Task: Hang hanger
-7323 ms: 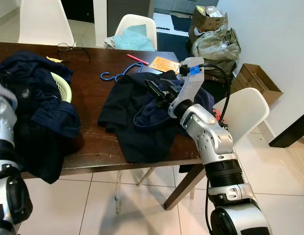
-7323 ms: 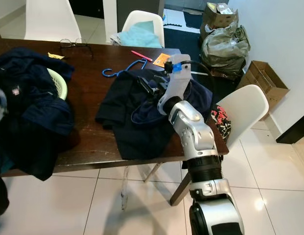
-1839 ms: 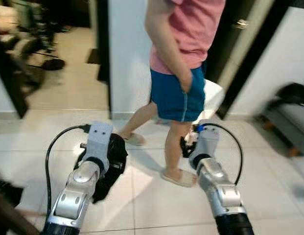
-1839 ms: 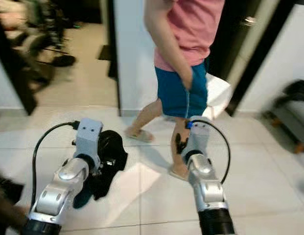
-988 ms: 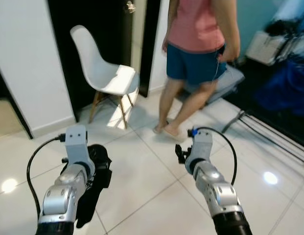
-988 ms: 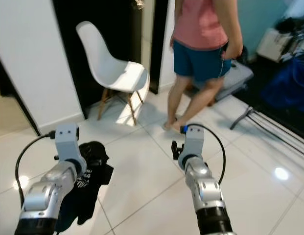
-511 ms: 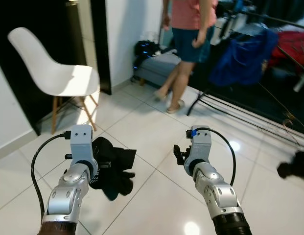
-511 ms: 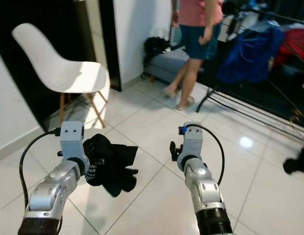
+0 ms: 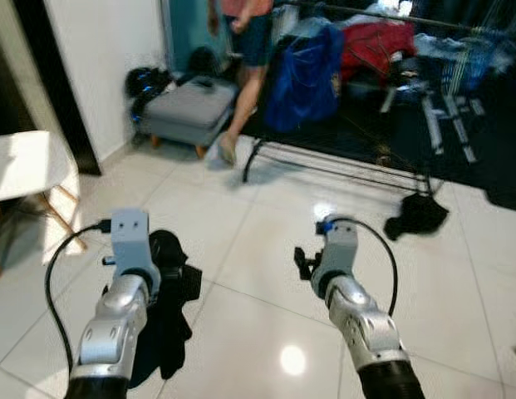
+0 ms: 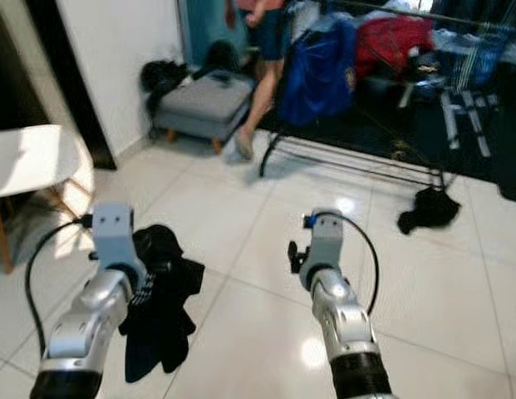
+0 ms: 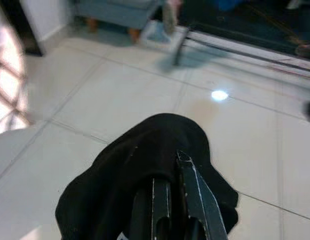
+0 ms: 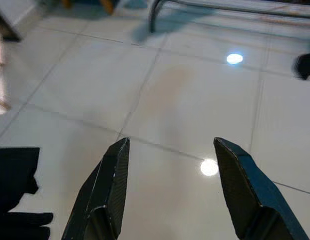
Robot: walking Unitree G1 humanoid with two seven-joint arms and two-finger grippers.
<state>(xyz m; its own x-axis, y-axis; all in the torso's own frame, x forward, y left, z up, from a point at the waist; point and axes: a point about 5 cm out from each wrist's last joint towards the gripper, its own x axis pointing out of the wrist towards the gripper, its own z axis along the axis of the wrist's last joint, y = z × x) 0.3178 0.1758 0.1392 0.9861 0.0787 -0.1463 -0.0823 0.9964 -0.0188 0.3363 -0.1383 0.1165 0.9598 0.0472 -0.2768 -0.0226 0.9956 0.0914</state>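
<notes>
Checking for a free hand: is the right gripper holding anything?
No, the right gripper has its fingers spread apart over bare floor tiles.

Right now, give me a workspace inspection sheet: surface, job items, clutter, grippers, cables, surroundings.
Surface: glossy white tiled floor.
Job's things: dark garment hangs from left gripper; hanger itself not made out; clothes rack ahead with blue and red clothes.
Clutter: dark bundle on floor by rack.
Grippers: left jaws shut on garment; right gripper jaws open, nothing held.
Cables: black cable loop at each wrist.
Surroundings: person beside rack, grey footstool, white chair.
</notes>
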